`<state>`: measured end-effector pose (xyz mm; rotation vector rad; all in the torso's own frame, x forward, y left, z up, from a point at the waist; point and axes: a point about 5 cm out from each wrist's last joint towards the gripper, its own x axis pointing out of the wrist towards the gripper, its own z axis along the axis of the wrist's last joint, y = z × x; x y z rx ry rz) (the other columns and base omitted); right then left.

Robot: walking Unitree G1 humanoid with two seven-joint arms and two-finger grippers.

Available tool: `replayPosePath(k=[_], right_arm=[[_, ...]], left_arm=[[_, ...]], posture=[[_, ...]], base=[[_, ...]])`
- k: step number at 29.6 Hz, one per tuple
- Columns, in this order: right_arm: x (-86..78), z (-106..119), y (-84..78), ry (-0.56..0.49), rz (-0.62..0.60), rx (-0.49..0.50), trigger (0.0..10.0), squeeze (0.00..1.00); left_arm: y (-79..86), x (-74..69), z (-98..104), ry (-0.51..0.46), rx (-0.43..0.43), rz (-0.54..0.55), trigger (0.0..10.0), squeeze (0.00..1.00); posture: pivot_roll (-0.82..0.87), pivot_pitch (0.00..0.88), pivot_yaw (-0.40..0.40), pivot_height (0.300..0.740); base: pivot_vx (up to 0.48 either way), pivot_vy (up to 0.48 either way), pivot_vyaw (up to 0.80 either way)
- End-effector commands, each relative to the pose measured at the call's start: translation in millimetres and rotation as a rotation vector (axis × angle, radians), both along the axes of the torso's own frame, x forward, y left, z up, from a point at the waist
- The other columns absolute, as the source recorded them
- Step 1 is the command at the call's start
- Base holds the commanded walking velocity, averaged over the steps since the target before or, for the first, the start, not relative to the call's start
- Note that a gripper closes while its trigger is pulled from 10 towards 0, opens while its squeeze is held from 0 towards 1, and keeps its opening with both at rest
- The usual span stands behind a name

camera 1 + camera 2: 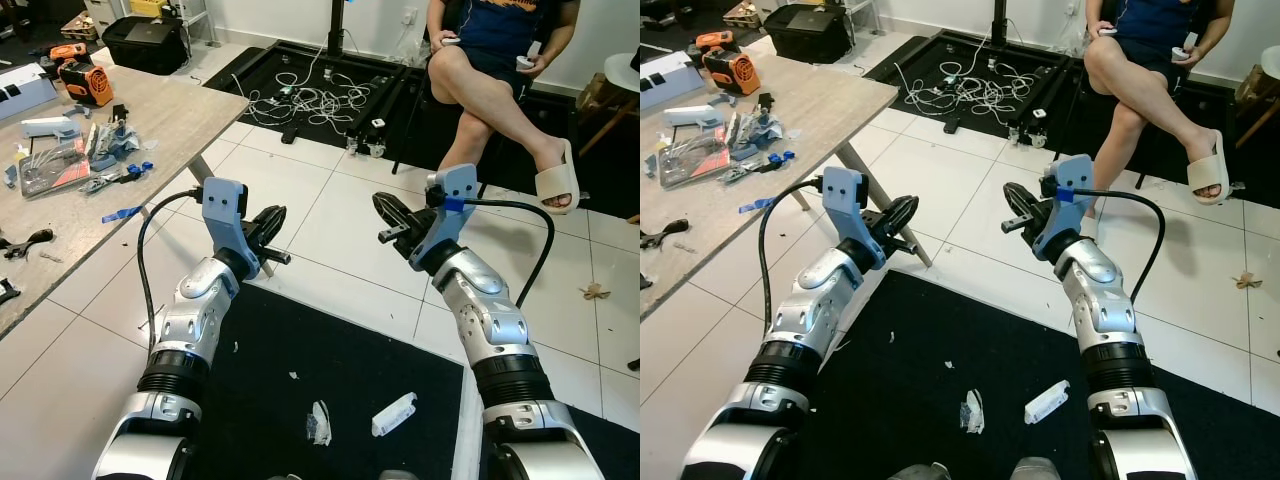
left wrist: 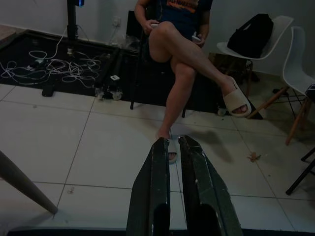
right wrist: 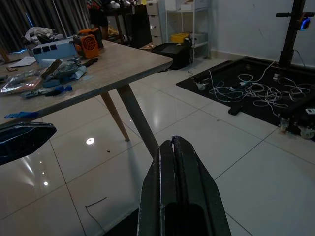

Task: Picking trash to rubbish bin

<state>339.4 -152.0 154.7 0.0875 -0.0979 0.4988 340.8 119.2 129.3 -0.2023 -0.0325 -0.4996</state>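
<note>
Two bits of trash lie on the black mat (image 1: pixel 340 350) right in front of me: a crumpled white scrap (image 1: pixel 319 422) and a small white rectangular piece (image 1: pixel 394 414). Both arms are raised above the mat's far edge, well above the trash. My left gripper (image 1: pixel 272 225) holds nothing, and in the left wrist view its fingers (image 2: pixel 160 177) stand almost together with a thin slit between them. My right gripper (image 1: pixel 388 212) is shut and holds nothing, its fingers (image 3: pixel 165 167) pressed together.
A wooden table (image 1: pixel 150 120) strewn with tools stands at the left, one slanted leg (image 1: pixel 875 205) near my left arm. A person (image 1: pixel 490 90) sits at the back right with crossed legs. Tangled white cables (image 1: pixel 320 95) lie on a far black mat. A small scrap (image 1: pixel 594 291) lies on the tiles.
</note>
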Motion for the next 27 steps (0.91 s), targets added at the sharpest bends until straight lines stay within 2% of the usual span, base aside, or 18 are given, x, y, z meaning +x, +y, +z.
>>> replayPosePath(k=[1, 27], right_arm=[[-0.7, 0.8, 0.0, -0.01, 0.004, -0.002, 10.0, 0.0], [-0.5, 1.1, 0.3, -0.011, 0.004, -0.003, 10.0, 0.0]], left_arm=[[0.8, -0.9, -1.6, 0.006, 0.005, 0.004, 10.0, 0.0], [1.0, -0.4, -1.9, 0.012, -0.004, 0.002, 10.0, 0.0]], posture=[[-0.08, 0.0, 0.021, 0.74], [-0.08, 0.0, 0.021, 0.74]], base=[[0.0, 0.0, 0.79], [0.0, 0.0, 0.79]])
